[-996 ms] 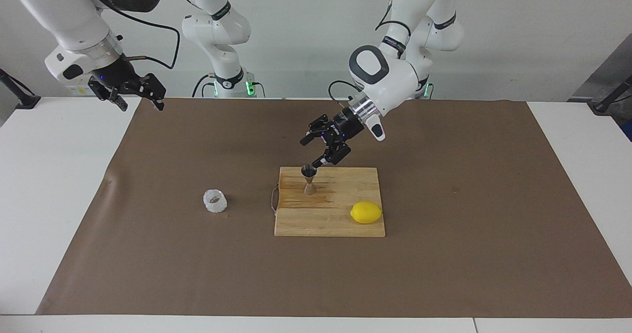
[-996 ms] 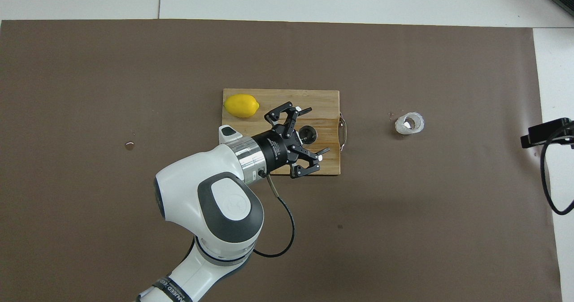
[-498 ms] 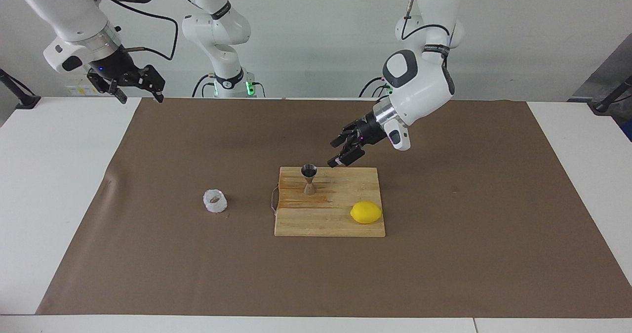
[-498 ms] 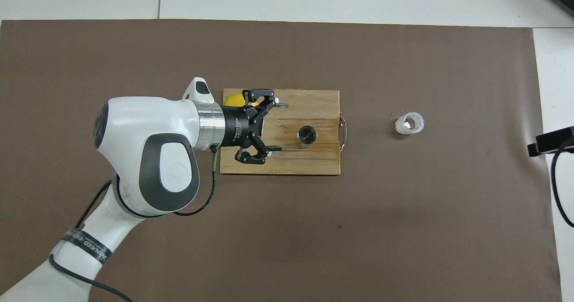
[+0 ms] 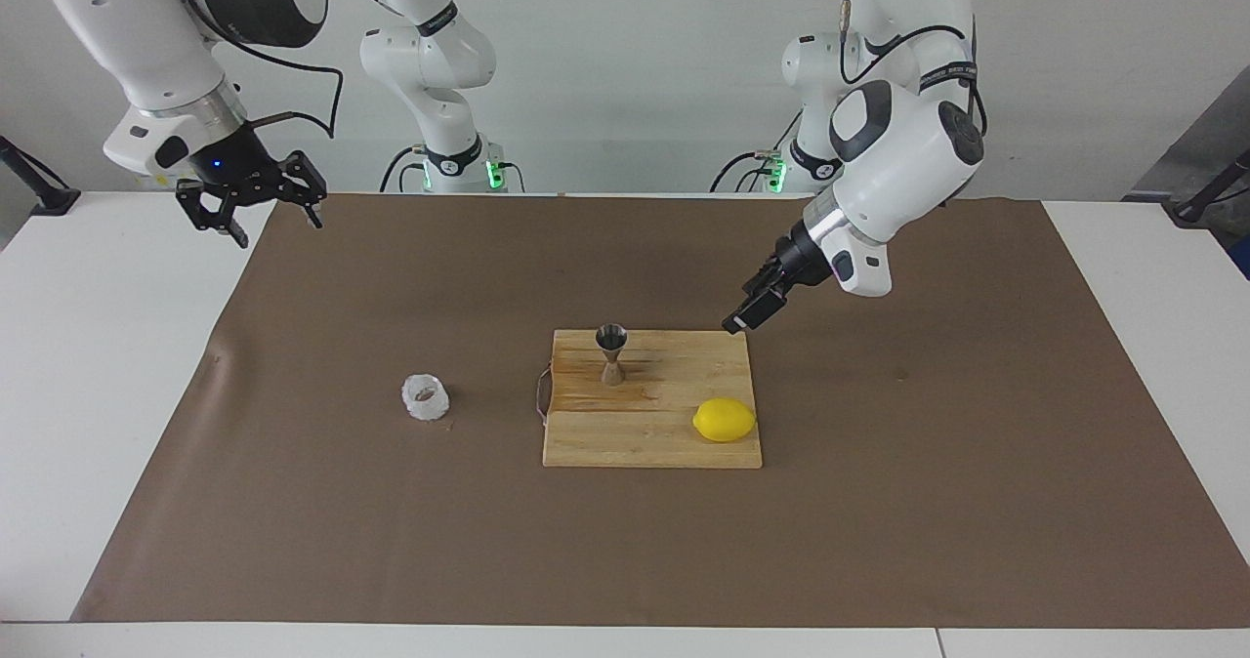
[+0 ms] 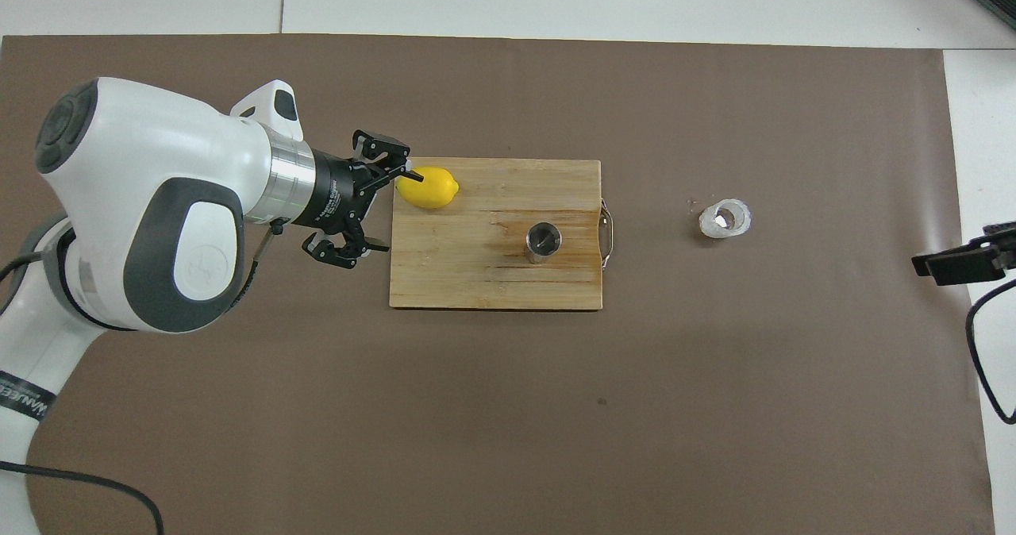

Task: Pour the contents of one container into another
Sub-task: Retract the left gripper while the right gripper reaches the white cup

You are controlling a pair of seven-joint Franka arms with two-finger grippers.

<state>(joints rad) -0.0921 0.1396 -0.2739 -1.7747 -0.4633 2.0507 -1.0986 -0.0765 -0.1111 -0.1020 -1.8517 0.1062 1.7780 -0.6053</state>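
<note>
We see the jigger [image 5: 611, 351] upright on the board [image 5: 652, 443], with a lemon [image 5: 724, 420] on the board's corner toward the left arm's end, and the cup [image 5: 426, 397] on the mat [image 5: 391, 521] beside the board, toward the right arm's end. Our left gripper [image 6: 379, 206] hangs over the board's edge, fingers spread and empty. Our right gripper [image 5: 262, 204] is raised over the mat's side edge, also spread with nothing in it.
</note>
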